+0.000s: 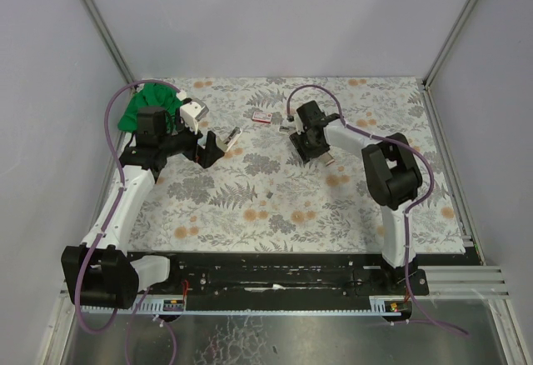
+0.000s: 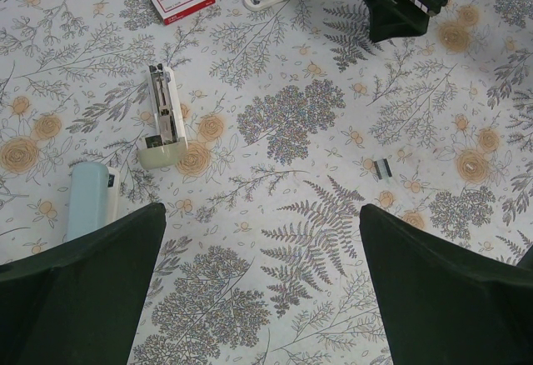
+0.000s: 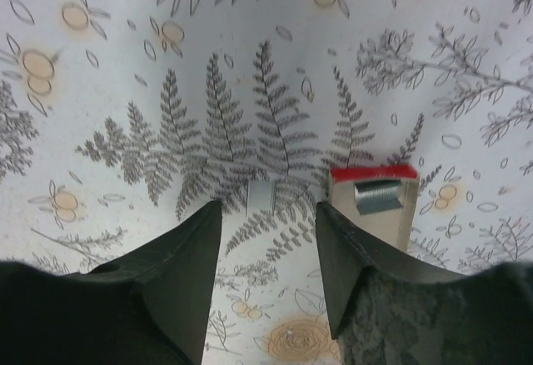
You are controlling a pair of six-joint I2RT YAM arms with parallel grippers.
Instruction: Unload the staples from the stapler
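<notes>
On the floral table (image 2: 275, 298), stapler (image 2: 162, 119), left fingers (image 2: 83, 290) and right fingers (image 3: 166, 282) parted, empty

A crumpled green cloth (image 1: 141, 98) lies at the far left corner of the floral-patterned table (image 1: 333, 215).

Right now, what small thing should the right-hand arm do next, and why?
Probably lower the right gripper a little and close on the staple strip. Its jaws stand open, and the wrist view shows the short strip lying loose in line with the gap between them, just beside the open staple box.
</notes>
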